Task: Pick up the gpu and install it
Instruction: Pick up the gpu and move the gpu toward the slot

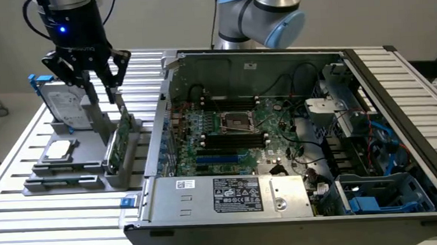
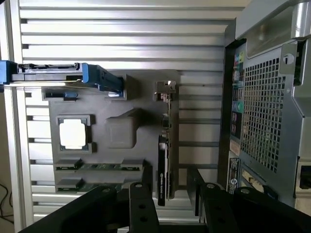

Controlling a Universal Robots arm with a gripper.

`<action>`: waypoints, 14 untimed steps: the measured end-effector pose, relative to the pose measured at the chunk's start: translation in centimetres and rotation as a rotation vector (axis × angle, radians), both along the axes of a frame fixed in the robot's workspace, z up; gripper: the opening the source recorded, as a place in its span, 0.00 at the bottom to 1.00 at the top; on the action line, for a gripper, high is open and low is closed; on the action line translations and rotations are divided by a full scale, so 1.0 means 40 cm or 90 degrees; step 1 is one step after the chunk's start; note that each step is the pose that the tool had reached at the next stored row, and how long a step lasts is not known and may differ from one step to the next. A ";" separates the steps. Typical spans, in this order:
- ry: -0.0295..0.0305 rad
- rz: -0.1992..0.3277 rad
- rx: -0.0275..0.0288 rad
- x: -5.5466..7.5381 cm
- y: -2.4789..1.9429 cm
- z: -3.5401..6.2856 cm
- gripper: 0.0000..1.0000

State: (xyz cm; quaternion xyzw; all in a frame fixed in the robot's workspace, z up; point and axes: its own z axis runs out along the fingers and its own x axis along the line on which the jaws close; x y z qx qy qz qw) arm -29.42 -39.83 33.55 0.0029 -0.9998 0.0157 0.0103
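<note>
The gpu (image 1: 122,140) stands on its thin edge in a slot of the grey holder (image 1: 51,187), at about 9 o'clock from the open computer case (image 1: 252,52) in the exterior view. It has not been lifted.

The gripper (image 1: 99,89) hangs just above it, at roughly 11 o'clock from the card, with its fingers apart and nothing between them. In the wrist view the gripper (image 2: 167,204) lines up over one end of the gpu (image 2: 164,160), one finger on each side of the card's line. I cannot tell whether either finger touches the card.

The step in hand looks like the approach for the pick. A sound grip calls for the fingers to straddle the narrow top edge squarely and close on the two flat faces, clear of the holder's walls.

By count:
- one gpu
- one hard drive (image 1: 64,105) in a blue frame
- one processor chip (image 1: 59,150)
- two memory sticks (image 2: 97,166) lying in the holder
- one computer case
- one arm with one gripper

Everything rests on a slatted metal table (image 1: 52,226).
</note>
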 end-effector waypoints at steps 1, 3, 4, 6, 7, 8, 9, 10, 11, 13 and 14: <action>0.0000 0.000 -0.0005 -0.001 0.000 -0.005 0.42; -0.0001 0.001 -0.0015 -0.002 0.000 -0.014 0.42; -0.0001 0.001 -0.0022 -0.002 0.000 -0.018 0.42; 0.0000 0.002 -0.0034 -0.004 0.000 -0.026 0.42; -0.0001 0.002 -0.0038 -0.004 0.000 -0.031 0.42; -0.0001 0.002 -0.0042 -0.005 0.000 -0.035 0.42; -0.0001 0.003 -0.0046 -0.006 0.000 -0.040 0.42; 0.0000 0.003 -0.0050 -0.006 0.000 -0.044 0.42; 0.0000 0.003 -0.0056 -0.007 0.000 -0.049 0.42; 0.0000 0.005 -0.0069 -0.008 0.000 -0.056 0.42; -0.0001 0.006 -0.0077 -0.008 0.000 -0.060 0.42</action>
